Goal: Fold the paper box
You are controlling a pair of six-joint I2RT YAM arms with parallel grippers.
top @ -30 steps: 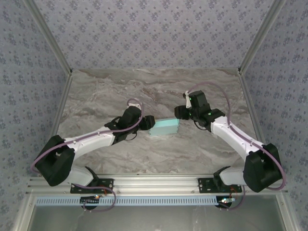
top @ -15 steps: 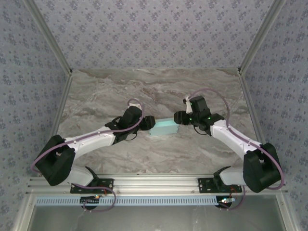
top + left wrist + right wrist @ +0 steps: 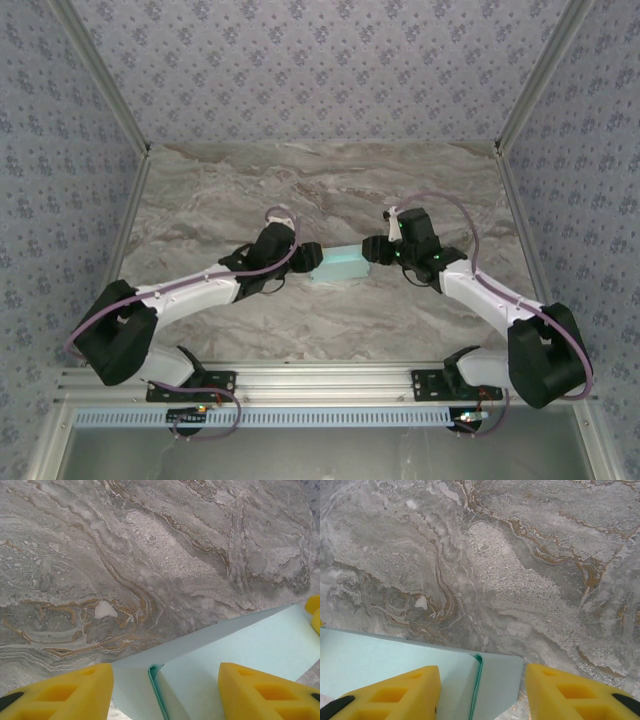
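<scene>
Risk: the pale turquoise rectangular paper box (image 3: 340,264) lies on the grey marbled surface (image 3: 330,190) between both arms. Left claw (image 3: 165,672) straddles one end, grip not discernible; right claw (image 3: 482,672) stands parted around the other end. Uneven squeezing could buckle its thin walls or skid it.

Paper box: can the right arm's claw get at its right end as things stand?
Probably yes. The right claw is already at the right end of the paper box, with its fingers on either side of that end and nothing between them and the card.
</scene>
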